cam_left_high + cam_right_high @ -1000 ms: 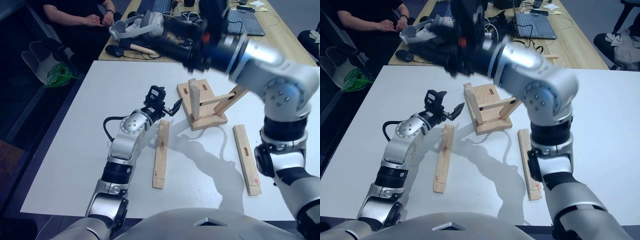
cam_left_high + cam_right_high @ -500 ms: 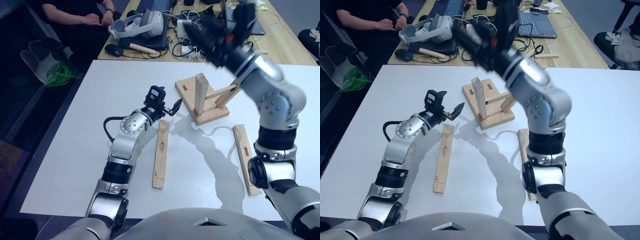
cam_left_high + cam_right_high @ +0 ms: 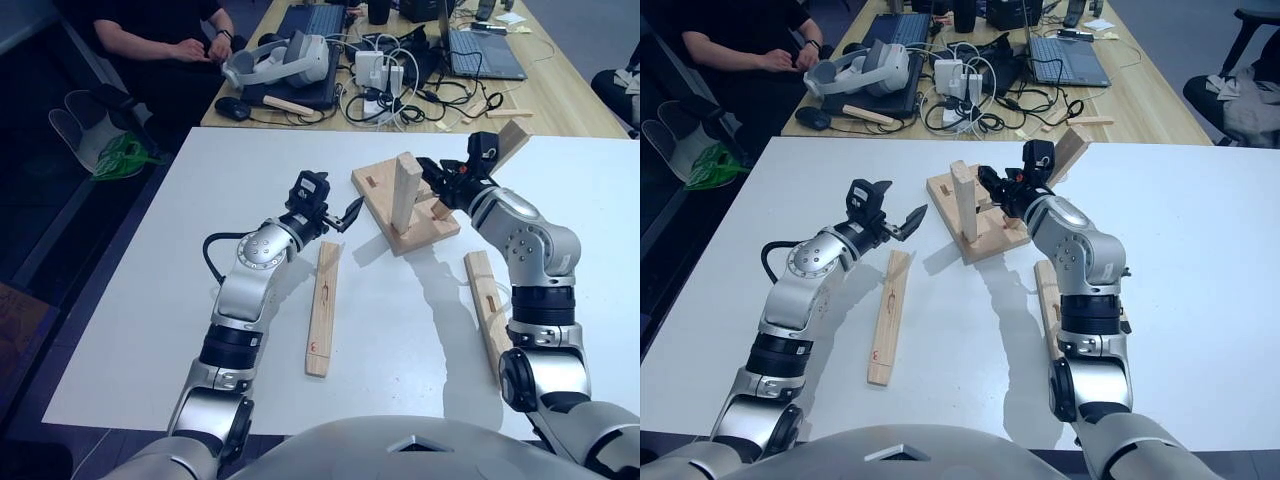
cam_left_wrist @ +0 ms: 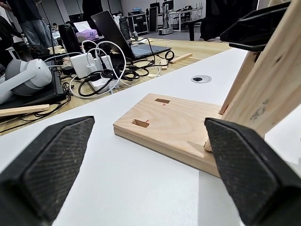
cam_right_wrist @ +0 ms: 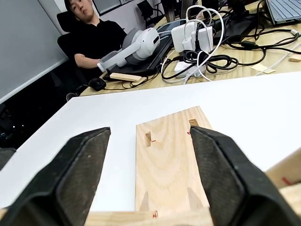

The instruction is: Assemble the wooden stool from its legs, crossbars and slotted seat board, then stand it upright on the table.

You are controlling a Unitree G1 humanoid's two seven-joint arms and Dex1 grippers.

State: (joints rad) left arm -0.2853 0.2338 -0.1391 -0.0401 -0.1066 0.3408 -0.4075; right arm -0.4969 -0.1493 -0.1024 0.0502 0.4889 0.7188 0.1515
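Red handwritten mark on loose leg [image 3: 322, 305], too small to read. Left gripper [image 3: 340, 217] spread wide, low near seat board [image 3: 374, 186]. Right gripper [image 3: 443, 182] parted, elbow bent, over crossbar [image 5: 178, 219].

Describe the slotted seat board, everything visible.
The seat board is a pale wooden rectangular slab lying flat on the white table. Two small rectangular slots show open near one end. One leg stands upright in it; a second leg leans out from its right side, past the right gripper.
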